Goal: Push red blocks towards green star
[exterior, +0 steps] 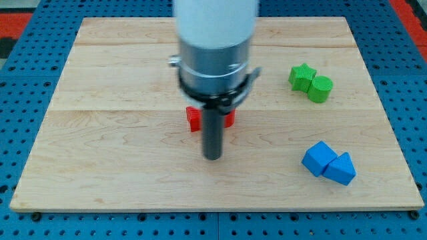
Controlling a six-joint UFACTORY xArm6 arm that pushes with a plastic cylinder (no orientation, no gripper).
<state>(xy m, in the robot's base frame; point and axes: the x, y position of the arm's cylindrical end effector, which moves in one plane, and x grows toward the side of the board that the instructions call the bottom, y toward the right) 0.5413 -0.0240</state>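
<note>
My tip [212, 157] rests on the wooden board a little below the view's centre. Red blocks [193, 119] lie just above it, mostly hidden behind the rod; red shows on both sides, at the left and at the right [229, 120]. Their shapes cannot be made out. The green star [301, 76] sits at the upper right, touching a green cylinder [321, 89] on its right. The red blocks are well left of the green star.
A blue cube [318, 159] and a blue triangular block [341, 169] touch each other at the lower right. The wooden board [100, 133] lies on a blue pegboard surface [20, 80]. The arm's white and grey body [213, 47] hides the upper middle.
</note>
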